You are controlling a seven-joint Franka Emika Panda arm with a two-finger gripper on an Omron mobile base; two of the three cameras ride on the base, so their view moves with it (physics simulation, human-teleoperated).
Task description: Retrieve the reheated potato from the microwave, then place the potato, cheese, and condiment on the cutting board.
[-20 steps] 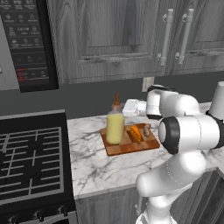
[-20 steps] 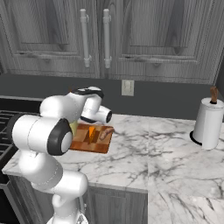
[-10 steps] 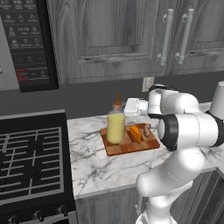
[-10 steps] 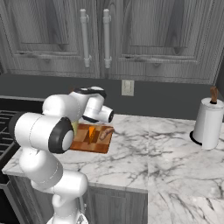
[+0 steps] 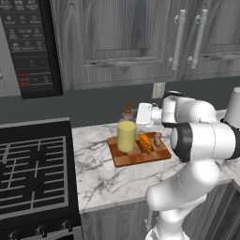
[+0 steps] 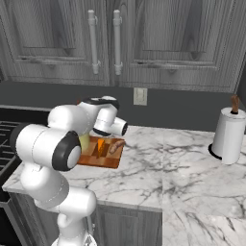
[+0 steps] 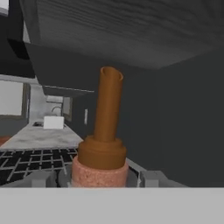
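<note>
The stove (image 5: 30, 173) is sitting far left of the pincer (image 5: 140, 116). The bottle (image 5: 126, 133), cheese (image 5: 145, 143) and potato (image 5: 157, 139) are resting on the board (image 5: 138, 157) just below it. The hand view is showing the stopper (image 7: 105, 127) between the jaws; grip unclear. A towel roll (image 6: 228, 137) is standing far right.

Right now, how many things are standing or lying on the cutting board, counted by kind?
Condiment bottle: 1
Cheese wedge: 1
Potato: 1
Total: 3 things on the cutting board
</note>
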